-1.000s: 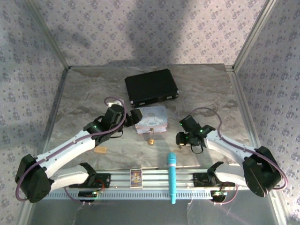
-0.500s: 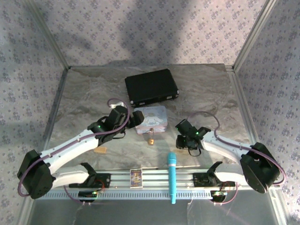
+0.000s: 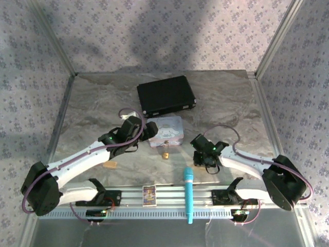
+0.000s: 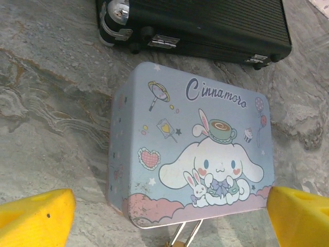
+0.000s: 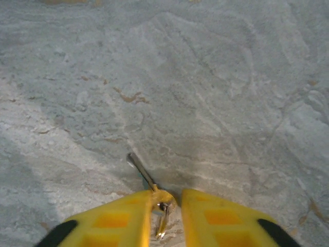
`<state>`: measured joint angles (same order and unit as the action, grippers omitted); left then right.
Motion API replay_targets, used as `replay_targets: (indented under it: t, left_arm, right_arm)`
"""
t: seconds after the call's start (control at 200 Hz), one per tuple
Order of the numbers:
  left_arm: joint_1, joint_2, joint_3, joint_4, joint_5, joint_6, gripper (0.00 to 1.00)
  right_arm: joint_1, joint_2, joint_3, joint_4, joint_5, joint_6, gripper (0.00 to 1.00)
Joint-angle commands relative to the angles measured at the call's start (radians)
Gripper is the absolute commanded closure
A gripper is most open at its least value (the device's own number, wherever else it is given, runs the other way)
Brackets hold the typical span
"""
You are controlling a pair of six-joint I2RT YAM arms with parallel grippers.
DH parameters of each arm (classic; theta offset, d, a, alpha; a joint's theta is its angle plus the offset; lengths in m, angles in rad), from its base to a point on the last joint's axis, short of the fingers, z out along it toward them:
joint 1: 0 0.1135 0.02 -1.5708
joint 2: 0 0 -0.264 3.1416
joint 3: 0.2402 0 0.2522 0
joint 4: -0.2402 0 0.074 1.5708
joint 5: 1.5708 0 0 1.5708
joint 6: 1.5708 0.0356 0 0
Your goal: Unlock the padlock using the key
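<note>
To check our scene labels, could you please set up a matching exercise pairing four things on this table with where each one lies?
Things:
1. black ribbed hard case
2. pastel blue cartoon tin
3. long turquoise microphone-like stick
4. small silver metal key

Places:
A. held by the right gripper
B. farthest back on the table
C. lying across the near-edge rail
D. next to the case, on its near side

Pairs: 1-B; 2-D; 3-C; 4-A

Pastel blue tin [image 4: 190,149] with cartoon bunnies, ribbed black case [image 4: 205,20], yellow fingers [image 5: 118,221], grey marbled table [image 5: 216,77], turquoise stick [image 3: 188,193].
</note>
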<state>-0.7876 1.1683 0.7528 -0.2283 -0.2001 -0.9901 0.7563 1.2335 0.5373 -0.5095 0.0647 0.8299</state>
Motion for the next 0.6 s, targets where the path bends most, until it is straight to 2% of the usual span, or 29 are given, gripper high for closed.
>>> replay_targets:
  t: [0.0,0.05,0.195,0.28,0.475,0.6]
  left_arm:
    - [-0.007,0.006,0.013,-0.028,-0.035,-0.013,0.04]
    - [-0.007,0.005,0.013,-0.03,-0.038,-0.013,0.04]
    - [-0.007,0.006,0.01,-0.028,-0.04,-0.01,0.04]
    - [-0.008,0.003,0.009,0.0,-0.011,0.015,0.08]
    - [-0.012,-0.024,-0.025,0.148,0.068,0.063,0.19]
    - [-0.013,-0.023,-0.027,0.213,0.12,0.073,0.22]
  right_arm:
    - [0.005,0.027,-0.018,0.008,0.008,0.026,0.9]
    - [0.003,0.027,-0.02,0.014,0.01,0.026,0.97]
    - [-0.024,0.009,-0.022,0.011,-0.002,0.011,1.0]
    - [-0.054,-0.031,-0.024,0.017,-0.02,-0.01,1.0]
    - [-0.202,-0.114,-0.014,0.074,-0.135,-0.097,1.0]
    - [-0.237,-0.119,0.038,0.089,-0.162,-0.141,1.0]
